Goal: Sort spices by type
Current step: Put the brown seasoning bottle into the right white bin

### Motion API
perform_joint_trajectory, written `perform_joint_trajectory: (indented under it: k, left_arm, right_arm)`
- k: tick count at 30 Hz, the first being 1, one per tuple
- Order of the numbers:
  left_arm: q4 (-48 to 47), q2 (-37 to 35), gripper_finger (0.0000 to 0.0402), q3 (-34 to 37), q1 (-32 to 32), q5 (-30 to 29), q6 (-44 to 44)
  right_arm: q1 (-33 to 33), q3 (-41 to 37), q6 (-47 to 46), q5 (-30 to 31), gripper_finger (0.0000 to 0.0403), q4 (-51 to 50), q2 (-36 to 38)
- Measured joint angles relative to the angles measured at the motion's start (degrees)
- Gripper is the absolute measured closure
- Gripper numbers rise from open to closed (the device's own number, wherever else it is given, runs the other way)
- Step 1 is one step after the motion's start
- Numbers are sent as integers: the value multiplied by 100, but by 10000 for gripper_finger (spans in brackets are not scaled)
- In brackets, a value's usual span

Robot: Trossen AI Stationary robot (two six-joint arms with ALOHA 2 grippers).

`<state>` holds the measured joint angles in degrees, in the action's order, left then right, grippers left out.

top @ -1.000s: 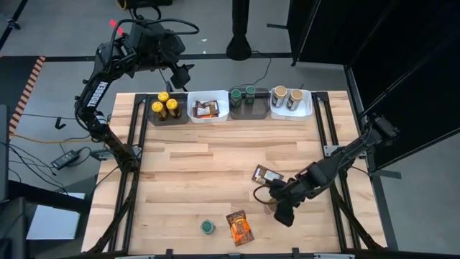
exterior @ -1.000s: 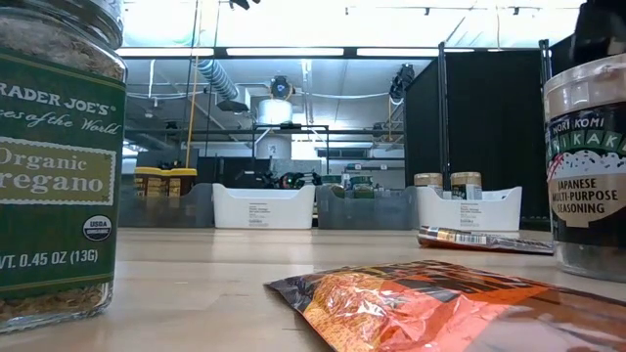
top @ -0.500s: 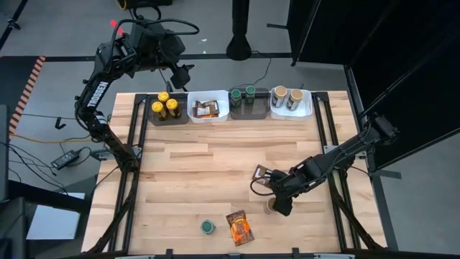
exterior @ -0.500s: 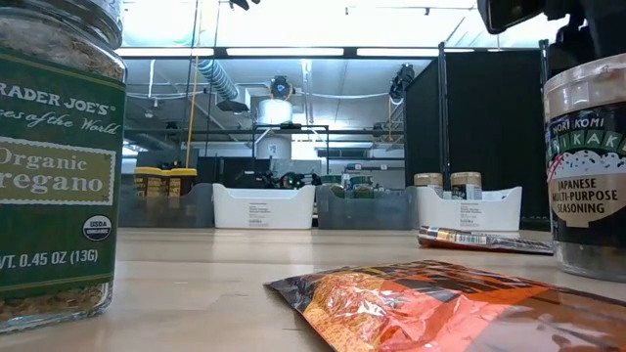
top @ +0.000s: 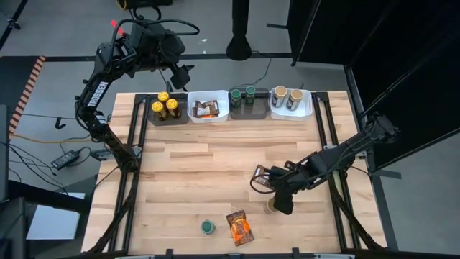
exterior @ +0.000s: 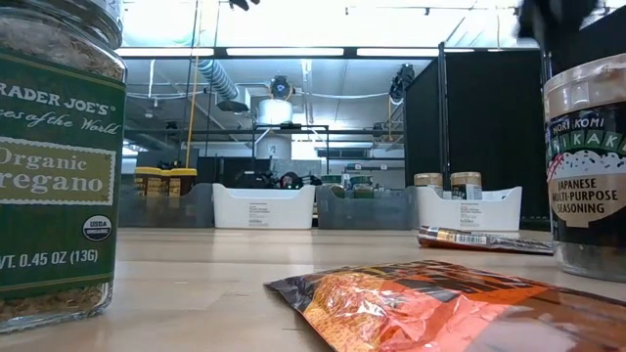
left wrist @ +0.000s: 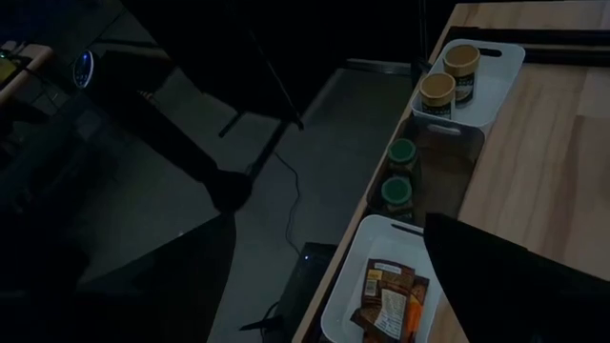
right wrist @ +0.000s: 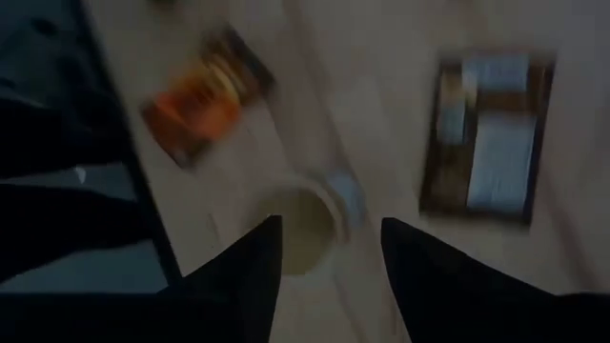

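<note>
A tan-lidded jar [top: 269, 208] stands on the table at the near right, and also shows in the low view [exterior: 587, 166]. My right gripper [right wrist: 329, 229] is open well above it, pointing down, the jar off toward its left finger. It also shows in the high view [top: 277, 203]. A brown packet [top: 262, 175] lies flat just beyond it. An orange packet [top: 239, 227] and a green-lidded oregano jar [top: 208, 227] are near the front edge. My left gripper [top: 182, 75] is open and empty, raised behind the far left bins.
Four bins line the far edge: a dark one with yellow-lidded jars [top: 165, 108], a white one with brown packets [top: 208, 108], a dark one with green-lidded jars [top: 248, 99] and a white one with tan-lidded jars [top: 291, 101]. Bare wood lies across the table's middle and left.
My right gripper has moved a little toward the table's left and far edge, its arm swinging in over the brown packet, and it now stands over the tan-lidded jar. The jars and packets have stayed where they were.
</note>
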<state>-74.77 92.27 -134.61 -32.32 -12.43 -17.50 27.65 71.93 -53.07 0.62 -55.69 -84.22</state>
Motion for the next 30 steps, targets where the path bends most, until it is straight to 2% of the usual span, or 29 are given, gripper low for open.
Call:
perform_joint_trajectory:
  k: [3, 6, 9, 13, 18, 23, 30]
  left_arm:
    - [-55, 0, 55, 0, 0, 0, 3]
    - [-67, 0, 55, 0, 2, 0, 23]
    - [-91, 0, 55, 0, 1, 0, 31]
    - [-146, 0, 55, 0, 2, 0, 31]
    - [-163, 0, 55, 0, 2, 1, 31]
    - [-164, 0, 55, 0, 2, 2, 29]
    - [-165, 0, 55, 0, 2, 2, 27]
  right_arm:
    - [130, 661, 401, 507, 225, -174, -14]
    - [332, 1276, 358, 946, 244, -611, -97]
    - [586, 1613, 97, 1117, 261, -1060, -219]
    - [912, 1619, -250, 835, 273, -1402, -501]
    - [1017, 1619, 213, 460, 271, -1757, -1039]
    - [931, 1617, 851, -181, 235, -1565, -1524]
    - [689, 1616, 959, -327, 121, -1535, -1825]
